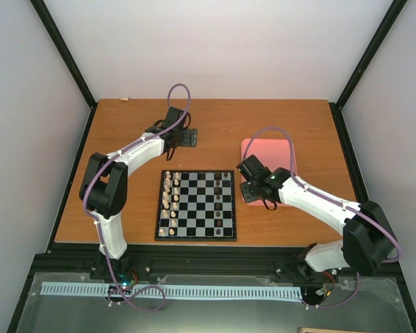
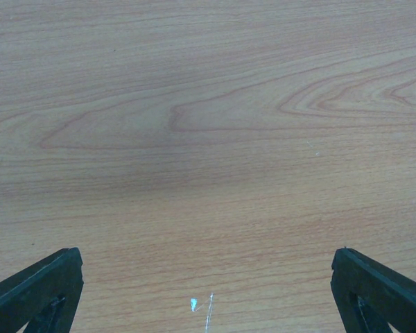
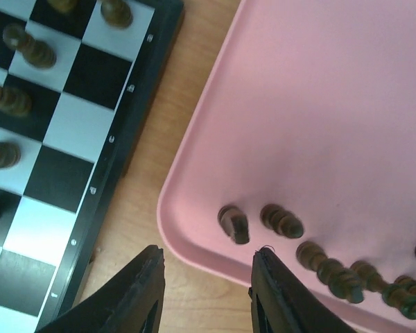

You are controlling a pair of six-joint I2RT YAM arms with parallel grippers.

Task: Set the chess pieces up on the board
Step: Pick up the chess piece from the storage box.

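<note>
The black-framed chessboard [image 1: 196,205] lies at the table's front centre. Pale pieces fill its left columns and a few dark pieces [image 1: 218,186] stand on its right side. In the right wrist view the board's corner [image 3: 118,149] shows at left with several dark pieces [image 3: 29,46] on it. Several more dark pieces [image 3: 234,223] stand in the pink tray [image 3: 319,104]. My right gripper [image 3: 206,258] is open and empty, low over the tray's near left corner. My left gripper [image 2: 208,263] is open and empty over bare wood far behind the board.
The pink tray [image 1: 270,154] sits right of the board, partly under my right arm. A strip of wooden table [image 3: 142,222] separates tray and board. A small white scratch [image 2: 202,305] marks the wood under my left gripper.
</note>
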